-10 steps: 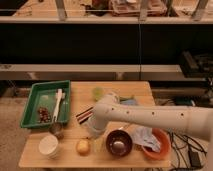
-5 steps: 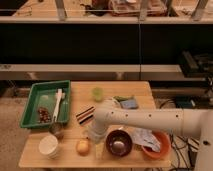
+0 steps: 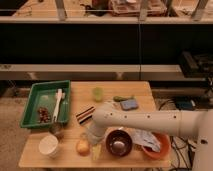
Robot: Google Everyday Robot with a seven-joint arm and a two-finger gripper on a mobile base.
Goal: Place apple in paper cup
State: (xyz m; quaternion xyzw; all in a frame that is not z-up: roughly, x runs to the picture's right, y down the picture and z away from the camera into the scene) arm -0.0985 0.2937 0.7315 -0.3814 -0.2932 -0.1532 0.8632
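Note:
The apple (image 3: 82, 146) is a small yellow-orange fruit lying on the wooden table (image 3: 135, 92) near its front edge. The white paper cup (image 3: 49, 145) stands upright to the apple's left, a short gap away. My white arm reaches in from the right, and the gripper (image 3: 93, 137) hangs down just right of and slightly above the apple. A pale-yellow gripper finger is right beside the apple.
A maroon bowl (image 3: 119, 142) sits right of the gripper, then an orange bowl (image 3: 156, 146) holding a cloth. A green tray (image 3: 46, 103) with utensils is at back left. A small green cup (image 3: 97, 93), a blue sponge (image 3: 129, 104) and a striped item (image 3: 84, 115) lie behind.
The arm has swung left and lowered, bringing the gripper down toward the apple. The apple and the cup have not moved.

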